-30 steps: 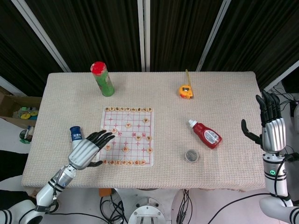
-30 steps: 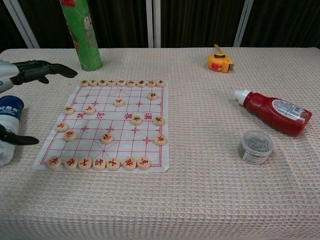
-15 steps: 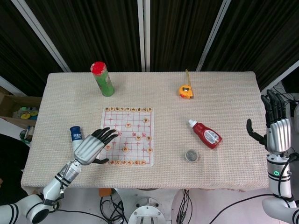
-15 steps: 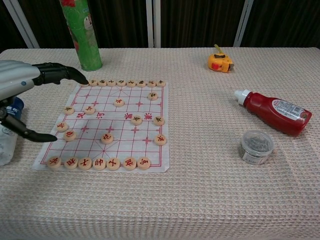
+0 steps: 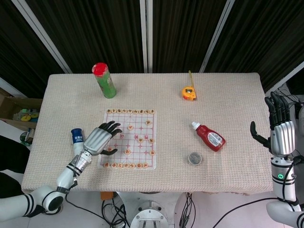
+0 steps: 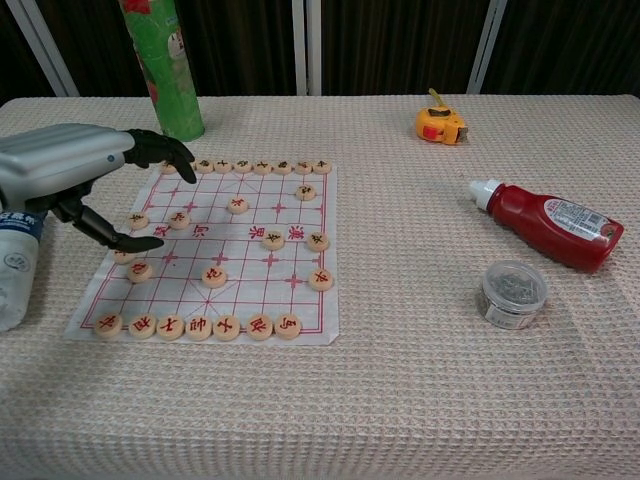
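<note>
A paper chess board (image 5: 140, 122) (image 6: 290, 225) lies left of the table's middle, with several round wooden pieces (image 6: 273, 240) on it. My left hand (image 5: 100, 138) (image 6: 85, 175) hovers over the board's left edge, fingers spread and empty, thumb tip near a piece (image 6: 125, 256) in the left column. A blue-capped bottle (image 5: 76, 137) (image 6: 12, 270) lies just left of that hand. My right hand (image 5: 280, 127) is raised off the table's right edge, fingers apart and upright, holding nothing; the chest view does not show it.
A green can with a red lid (image 5: 104, 80) (image 6: 161, 65) stands at the back left. An orange tape measure (image 5: 188, 92) (image 6: 440, 124) lies at the back. A red bottle (image 5: 209, 136) (image 6: 548, 224) lies on its side right of the board, a small round tin (image 5: 194, 158) (image 6: 512, 293) in front of it.
My left hand has moved forward and right, from beside the blue-capped bottle to over the board's left edge. My right hand has shifted slightly and then stayed still.
</note>
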{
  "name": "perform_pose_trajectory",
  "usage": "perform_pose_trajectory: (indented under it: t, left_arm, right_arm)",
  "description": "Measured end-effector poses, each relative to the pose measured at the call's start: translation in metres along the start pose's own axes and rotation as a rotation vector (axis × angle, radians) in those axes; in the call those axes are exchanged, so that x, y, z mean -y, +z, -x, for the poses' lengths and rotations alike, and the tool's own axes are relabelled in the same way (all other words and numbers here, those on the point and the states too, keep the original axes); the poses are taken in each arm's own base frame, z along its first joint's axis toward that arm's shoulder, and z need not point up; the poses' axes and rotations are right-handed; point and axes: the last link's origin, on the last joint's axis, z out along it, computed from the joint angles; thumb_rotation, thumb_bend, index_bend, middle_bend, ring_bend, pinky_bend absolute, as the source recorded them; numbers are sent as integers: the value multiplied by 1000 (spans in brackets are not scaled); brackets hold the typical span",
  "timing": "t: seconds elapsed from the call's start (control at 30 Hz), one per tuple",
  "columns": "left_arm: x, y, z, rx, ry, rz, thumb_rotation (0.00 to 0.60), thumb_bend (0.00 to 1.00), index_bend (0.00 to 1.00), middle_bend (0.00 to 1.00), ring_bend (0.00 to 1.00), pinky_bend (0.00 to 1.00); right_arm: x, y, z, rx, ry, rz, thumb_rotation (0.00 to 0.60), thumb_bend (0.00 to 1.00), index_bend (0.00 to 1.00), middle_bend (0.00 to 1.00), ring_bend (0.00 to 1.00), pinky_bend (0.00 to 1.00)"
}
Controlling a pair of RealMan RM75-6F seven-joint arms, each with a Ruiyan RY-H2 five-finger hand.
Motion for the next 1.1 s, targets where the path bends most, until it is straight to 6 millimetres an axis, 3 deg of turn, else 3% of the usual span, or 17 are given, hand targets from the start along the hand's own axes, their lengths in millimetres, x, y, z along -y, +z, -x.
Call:
perform_pose_trajectory:
  t: [0.17,0.3,0.5,0.67,1.1]
  left_arm:
    - [1,17,3,11,-9,-14,488,246,268,136,79,214]
    - [3,28,6,13,-4,-28,538,252,271,137,80,213]
    - [9,42,11,26,11,-71,541,269,321,142,80,214]
    - [17,46,13,42,25,-98,575,283,355,143,80,214]
    - [24,49,22,80,3,-127,598,309,383,144,80,214]
  right_arm:
    - [-1,1,1,1,-3,2,600,428,0,0,0,0]
    - [-2,1,0,0,-5,3,600,428,0,0,0,0]
    - [-4,1,-3,-6,-7,11,600,428,0,0,0,0]
    - [-7,-1,-5,-11,-8,19,600,428,0,0,0,0]
    - [-11,-5,-2,3,-9,30,600,429,0,0,0,0]
